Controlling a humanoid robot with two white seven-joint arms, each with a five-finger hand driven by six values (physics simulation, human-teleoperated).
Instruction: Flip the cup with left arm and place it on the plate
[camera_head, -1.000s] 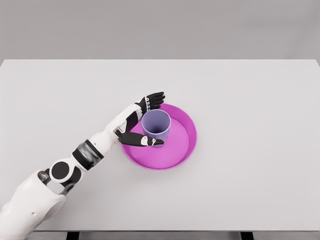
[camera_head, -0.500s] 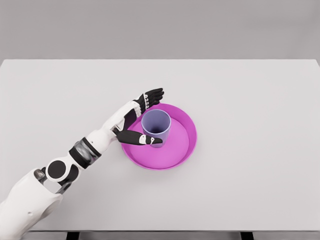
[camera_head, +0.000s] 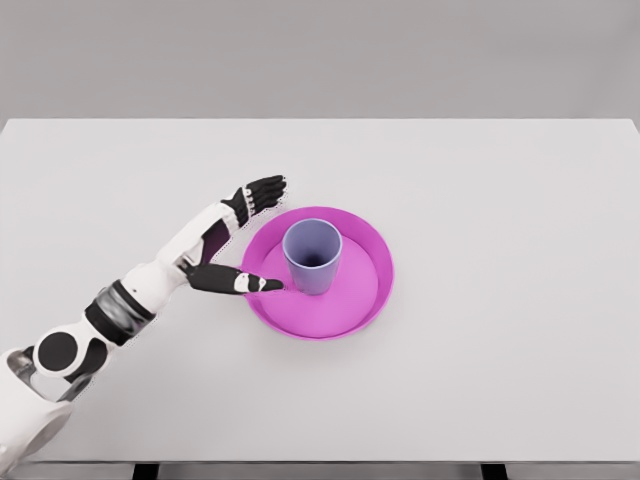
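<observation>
I see the cup (camera_head: 312, 256) upright on the plate (camera_head: 365, 300); my left hand (camera_head: 225, 245), fingers spread and released, sits just left of the plate on the table (camera_head: 500, 200).

**Bright, soft light and a clear picture**

The picture is bright all over. The light is soft and seems to come from above, though it is hard to tell just where. The white table (camera_head: 480, 200) has no shiny glare. Shadows are very faint. There is a thin dark one under the left arm (camera_head: 150, 285) in the lower left of the frame, and a dim one inside the cup (camera_head: 312, 255) near the middle. Everything looks sharp. The table's edges stay straight, with no bending at the sides.
</observation>
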